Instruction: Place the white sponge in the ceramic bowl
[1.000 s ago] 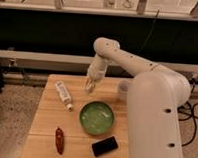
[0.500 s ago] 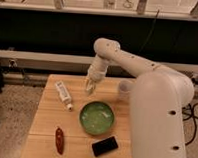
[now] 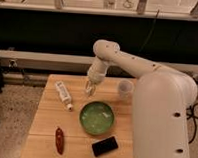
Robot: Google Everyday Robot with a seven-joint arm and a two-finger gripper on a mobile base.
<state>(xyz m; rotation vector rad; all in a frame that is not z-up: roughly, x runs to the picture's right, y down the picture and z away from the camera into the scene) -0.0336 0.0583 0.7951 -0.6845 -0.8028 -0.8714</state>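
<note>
The ceramic bowl (image 3: 83,118) is green and glossy and sits on the wooden table (image 3: 44,121), near its middle front. My gripper (image 3: 89,90) hangs from the white arm above the table, just behind and left of the bowl's far rim. A small cream lump, the white sponge (image 3: 88,91), shows between the fingertips, held off the table. The gripper looks shut on it. The bowl is empty.
A long white tube with a cap (image 3: 64,94) lies left of the gripper. A small translucent cup (image 3: 124,88) stands to the right. A red chili-like object (image 3: 59,140) and a black flat device (image 3: 104,146) lie at the front. The robot's white body (image 3: 163,122) fills the right.
The gripper has shifted slightly with the sponge, staying behind the bowl's far left rim. Nothing else has moved.
</note>
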